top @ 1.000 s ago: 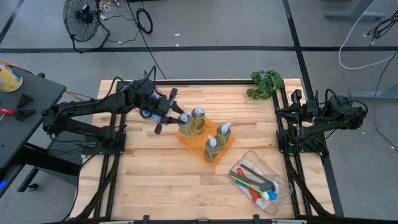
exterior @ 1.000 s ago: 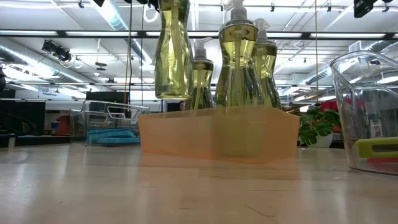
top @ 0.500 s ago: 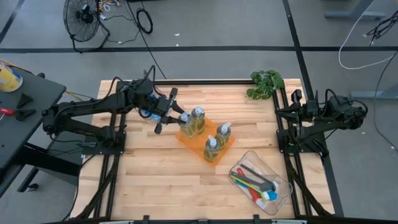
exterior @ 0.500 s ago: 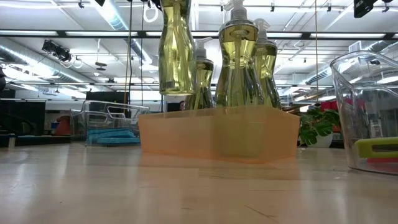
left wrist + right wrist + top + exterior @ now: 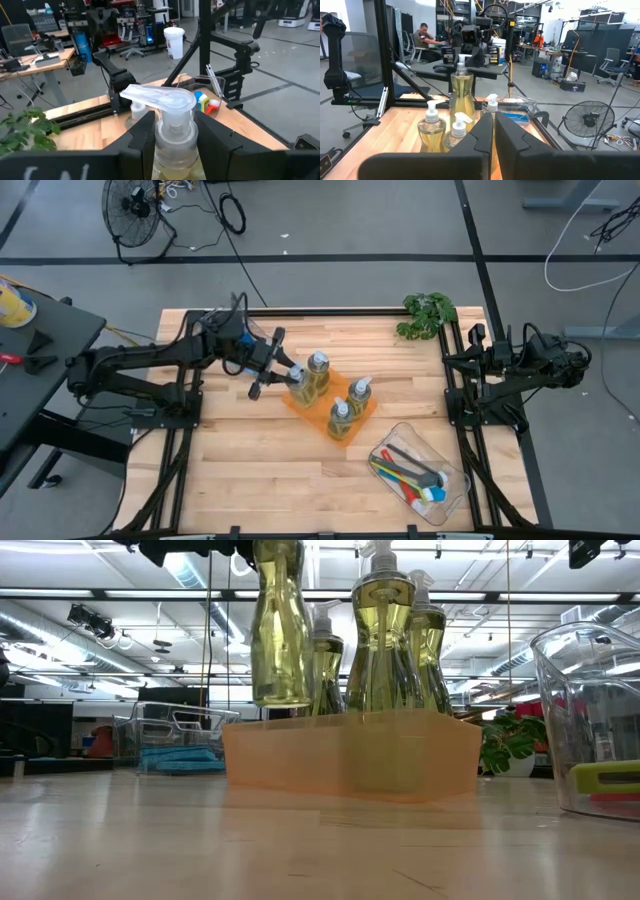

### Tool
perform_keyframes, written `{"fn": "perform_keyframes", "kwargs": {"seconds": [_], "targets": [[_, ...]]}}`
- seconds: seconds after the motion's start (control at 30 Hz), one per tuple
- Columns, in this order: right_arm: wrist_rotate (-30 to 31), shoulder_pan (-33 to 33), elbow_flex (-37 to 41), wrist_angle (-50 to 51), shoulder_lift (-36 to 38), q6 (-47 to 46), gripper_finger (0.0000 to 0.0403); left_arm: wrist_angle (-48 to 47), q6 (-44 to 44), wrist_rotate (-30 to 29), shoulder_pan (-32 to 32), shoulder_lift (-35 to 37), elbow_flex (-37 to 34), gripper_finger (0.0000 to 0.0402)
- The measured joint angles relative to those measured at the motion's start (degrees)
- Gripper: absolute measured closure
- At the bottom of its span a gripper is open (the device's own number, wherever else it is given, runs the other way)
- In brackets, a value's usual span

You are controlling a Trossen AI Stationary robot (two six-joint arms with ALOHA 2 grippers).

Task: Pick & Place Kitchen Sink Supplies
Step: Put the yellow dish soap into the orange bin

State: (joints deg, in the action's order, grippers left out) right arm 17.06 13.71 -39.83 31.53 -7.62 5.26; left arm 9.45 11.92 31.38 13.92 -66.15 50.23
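Your held soap bottle [image 5: 280, 625] is clear with yellowish liquid, hanging above the orange tray [image 5: 350, 755] at centre frame; its pump head is cut off at the top edge. The left tool [image 5: 283, 372] grips its neck, fingers [image 5: 142, 137] either side of the white pump. Three more bottles [image 5: 346, 395] stand in the tray. Brushes [image 5: 405, 470] lie in a clear bin [image 5: 455, 485] at lower right, partly overlapping. The right tool [image 5: 493, 132] waits closed, empty, over the worktop near its right edge.
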Motion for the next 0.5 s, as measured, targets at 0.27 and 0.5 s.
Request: {"fn": "perform_keyframes", "kwargs": {"seconds": [0.27,0.5], "targets": [[0.0,0.0,0.0,0.0,0.0,0.0,0.0382,3.0,1.1,-0.3,0.1,0.0,-4.1,0.0281],[0.0,0.0,0.0,0.0,0.0,0.0,0.0382,7.6,1.0,-0.2,1.7,0.0,-7.5,0.0281]]}}
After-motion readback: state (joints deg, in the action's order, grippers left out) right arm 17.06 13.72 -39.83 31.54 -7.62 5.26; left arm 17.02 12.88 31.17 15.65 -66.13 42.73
